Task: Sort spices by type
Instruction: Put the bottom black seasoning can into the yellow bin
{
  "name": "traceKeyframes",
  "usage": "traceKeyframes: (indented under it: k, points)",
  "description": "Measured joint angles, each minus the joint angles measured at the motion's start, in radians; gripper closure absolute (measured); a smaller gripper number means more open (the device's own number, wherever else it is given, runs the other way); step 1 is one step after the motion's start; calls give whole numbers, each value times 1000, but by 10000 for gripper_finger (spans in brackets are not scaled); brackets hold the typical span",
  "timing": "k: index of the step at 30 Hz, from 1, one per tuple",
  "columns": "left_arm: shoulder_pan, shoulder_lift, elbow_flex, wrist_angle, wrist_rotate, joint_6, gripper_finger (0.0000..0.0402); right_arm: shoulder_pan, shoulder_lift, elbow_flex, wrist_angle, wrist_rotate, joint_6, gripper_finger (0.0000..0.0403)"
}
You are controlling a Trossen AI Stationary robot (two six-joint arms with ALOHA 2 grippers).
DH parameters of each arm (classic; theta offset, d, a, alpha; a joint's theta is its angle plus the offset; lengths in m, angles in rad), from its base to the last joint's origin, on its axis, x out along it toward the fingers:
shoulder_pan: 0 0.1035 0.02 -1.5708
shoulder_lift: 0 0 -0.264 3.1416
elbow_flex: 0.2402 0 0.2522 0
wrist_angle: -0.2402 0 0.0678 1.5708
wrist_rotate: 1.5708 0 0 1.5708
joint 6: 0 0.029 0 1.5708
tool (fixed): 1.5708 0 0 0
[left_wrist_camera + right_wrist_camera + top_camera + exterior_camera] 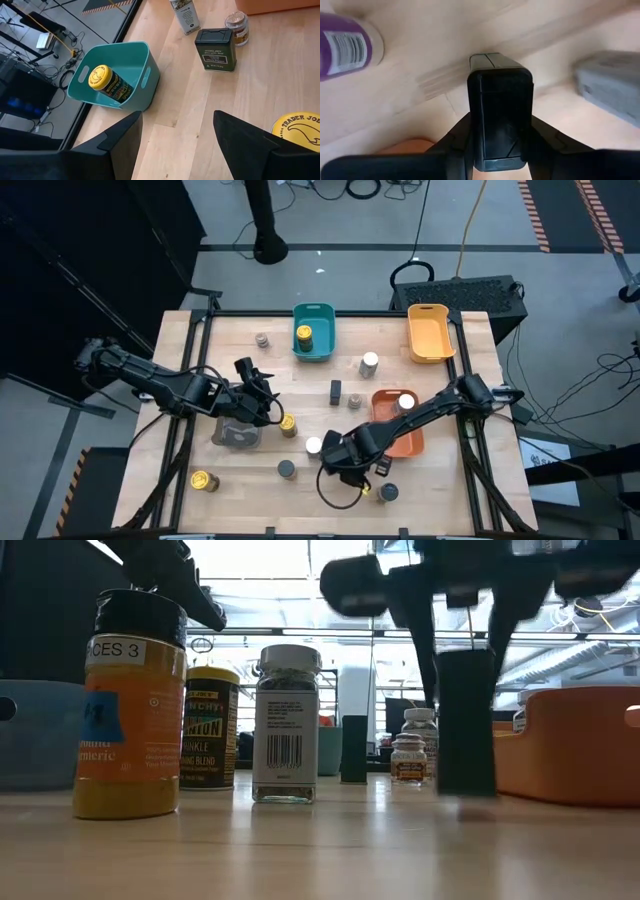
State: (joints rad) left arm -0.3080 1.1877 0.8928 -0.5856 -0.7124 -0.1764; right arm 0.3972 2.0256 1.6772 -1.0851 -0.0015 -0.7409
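My right claw (501,125) is clamped on a slim black spice tin (500,110), its fingers pressed against both sides of it; from above that claw (345,455) sits near the front of the tabletop (450,490), just beside the orange tray (408,442), which holds a white-topped jar (406,401). A white-topped jar (314,446) stands right next to the claw, and a grey-topped one (388,493) is a little nearer the front edge.

My left claw (262,402) hovers left of centre with its fingers (120,142) spread apart and nothing between them. Just beside it I see a yellow-topped jar (288,424), and the grey tray (238,434) lies under the arm. Looking past that claw, the teal tray (145,82) holds one yellow-topped jar (107,82) standing upright inside.

Elsewhere on the tabletop: a yellow-topped jar (204,480) at the front left, a dark-topped jar (286,469) near the front middle, a small jar (262,340) by the teal tray, a white-topped jar (369,364) near the yellow tray (430,332), another black tin (336,390) in the middle, with a small jar (354,400) close by
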Motion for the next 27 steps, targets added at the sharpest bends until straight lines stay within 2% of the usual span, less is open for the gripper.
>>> traceKeyframes:
  k: [4,7,11,14,21,27]
  points:
    - [0,0,0,0,-1,1,150,-14,-84,0,8,0,125,296]
    - [0,0,0,0,-2,1,150,-44,-154,0,-4,11,316,296]
    - [0,0,0,4,-3,1,150,-142,-259,0,-54,75,585,296]
    - [0,0,0,6,-12,0,150,-245,-330,0,-91,177,776,296]
    - [1,0,0,6,-29,0,150,-632,-432,1,-263,238,1001,296]
    - [1,0,0,3,-30,1,150,-1054,-425,1,-300,132,1041,296]
